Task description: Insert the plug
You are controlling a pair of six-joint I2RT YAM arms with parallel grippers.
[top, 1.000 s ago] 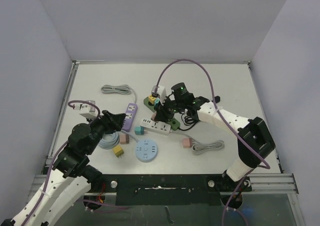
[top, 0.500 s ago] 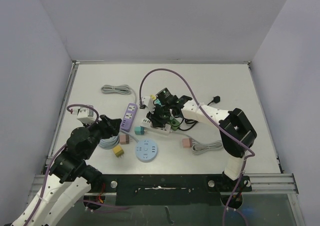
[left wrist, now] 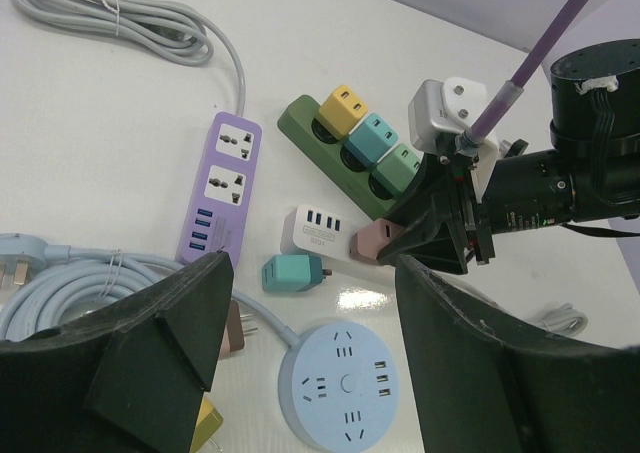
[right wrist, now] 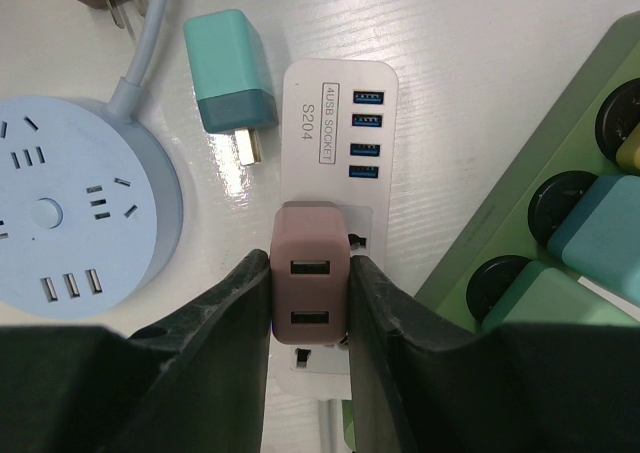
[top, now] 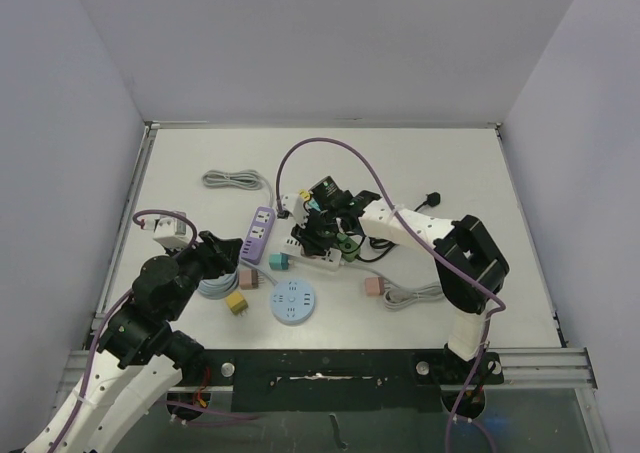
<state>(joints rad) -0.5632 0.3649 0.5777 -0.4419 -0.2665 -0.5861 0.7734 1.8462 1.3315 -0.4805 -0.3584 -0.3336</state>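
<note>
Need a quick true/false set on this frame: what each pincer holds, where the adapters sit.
1. The right pincer is shut on the pink adapter. True.
2. The pink adapter is over the white power strip. True.
3. The left pincer holds the loose teal adapter. False: it is open and empty; that adapter lies beside the white power strip.
4. The green strip carries no adapters. False: three adapters sit on it.
</note>
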